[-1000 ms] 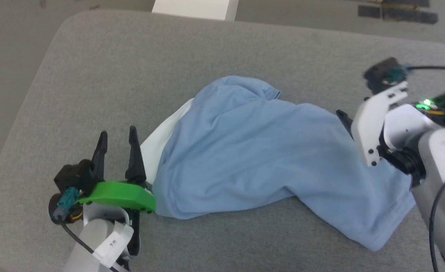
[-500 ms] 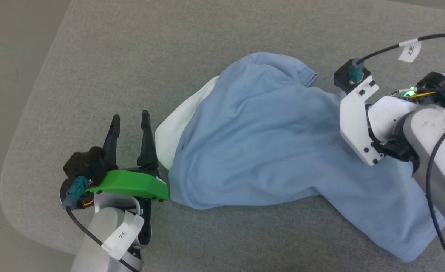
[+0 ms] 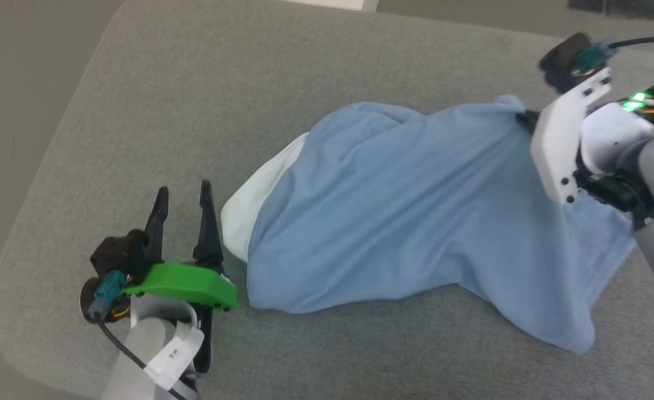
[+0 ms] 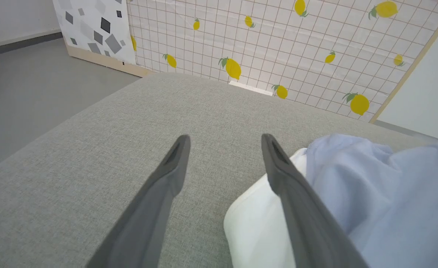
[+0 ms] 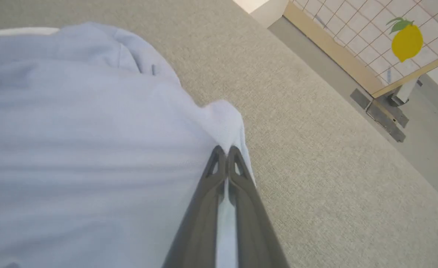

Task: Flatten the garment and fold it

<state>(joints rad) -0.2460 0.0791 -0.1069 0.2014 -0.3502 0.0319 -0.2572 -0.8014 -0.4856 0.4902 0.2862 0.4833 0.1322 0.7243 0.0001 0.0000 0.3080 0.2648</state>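
Note:
The light-blue garment (image 3: 393,211) lies bunched across the grey cushion, with a white part (image 3: 244,214) sticking out at its left end. My left gripper (image 3: 182,194) hangs open above the cushion just left of that white part, nothing between its fingers; in the left wrist view the left gripper (image 4: 224,143) has its right finger beside the white cloth (image 4: 256,223). My right gripper (image 5: 224,150) is shut on a fold of the garment (image 5: 92,149) at its upper right edge, holding the cloth lifted and stretched. In the head view the dark right fingertips show just left of the white mount.
The grey cushion (image 3: 249,78) has a rounded left edge with bare floor (image 3: 21,78) beyond it. A lemon-print grid panel (image 4: 297,44) stands behind the cushion. Free cushion surface lies in front of and behind the garment.
The right gripper has pulled its held edge of the garment up and to the right, stretching the cloth. The head camera has shifted. The left gripper stays open beside the white part.

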